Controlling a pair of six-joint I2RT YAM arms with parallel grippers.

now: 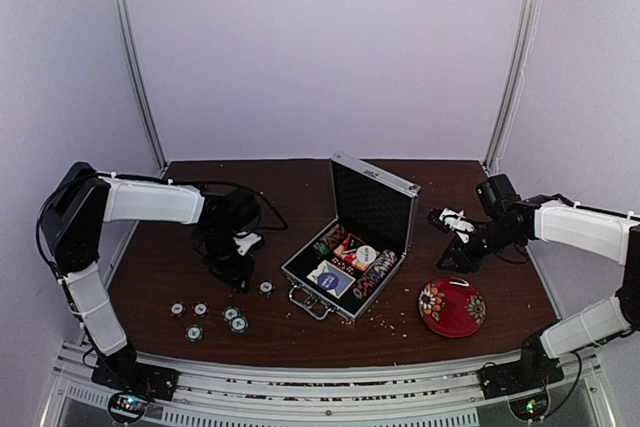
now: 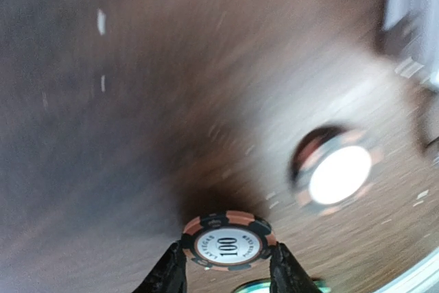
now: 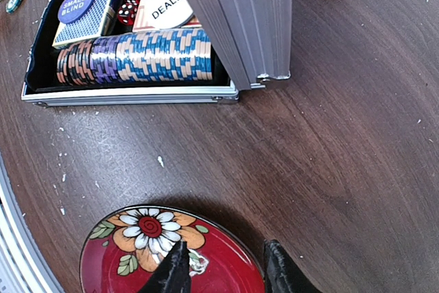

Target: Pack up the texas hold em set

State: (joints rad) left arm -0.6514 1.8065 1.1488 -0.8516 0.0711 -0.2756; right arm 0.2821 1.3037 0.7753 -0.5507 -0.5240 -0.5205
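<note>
Left pincer [image 2: 226, 257]: clamped on one poker chip [image 2: 228, 243]; open briefcase [image 1: 352, 209] lies at its 3 o'clock, top view.

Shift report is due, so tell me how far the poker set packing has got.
Done: the open briefcase already holds a chip row, the card deck and a dealer button. In hand: the left hand pinches a 100 chip. Left: several loose chips on the table, then shutting the lid. The right hand hovers empty above the red bowl.
</note>
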